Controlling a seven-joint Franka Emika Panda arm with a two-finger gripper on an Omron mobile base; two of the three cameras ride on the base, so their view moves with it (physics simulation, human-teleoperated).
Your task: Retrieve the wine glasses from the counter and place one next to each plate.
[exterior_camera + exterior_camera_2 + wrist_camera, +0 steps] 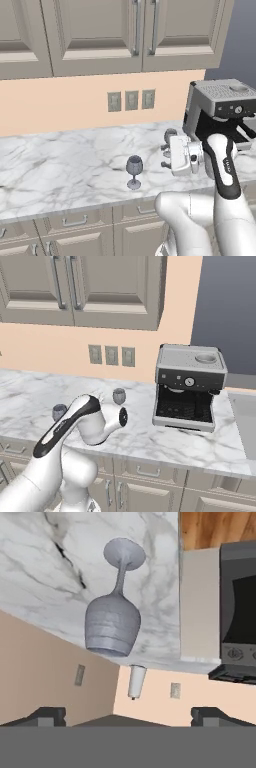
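Two small translucent grey-blue stemmed wine glasses stand upright on the white grey-veined marble desk [60, 165]. The nearer glass [134, 171] sits close to the front edge, well out from the peach backsplash [60, 105]; the farther glass [170, 136] stands just behind the hand, near the black-and-silver espresso machine [220, 112]. In the hand view one glass [113, 619] lies straight ahead of the end effector [128, 714], centred between its two dark finger tips [47, 715]; which of the two it is I cannot say for certain. It appears inverted there, foot at the top and bowl nearer the tips, so the hand is rolled over. The glass's long axis, foot to rim, is vertical on the desk, and the hand points roughly level across it.

The end effector stands fully open and holds nothing, with a clear gap between tips and bowl.

Judgement: the coming move is a level advance until the bowl or stem sits between the fingers, then closure. No plate is visible here, so placement lies elsewhere. The thin stem and small foot suggest easy tipping if a finger strikes off-centre.
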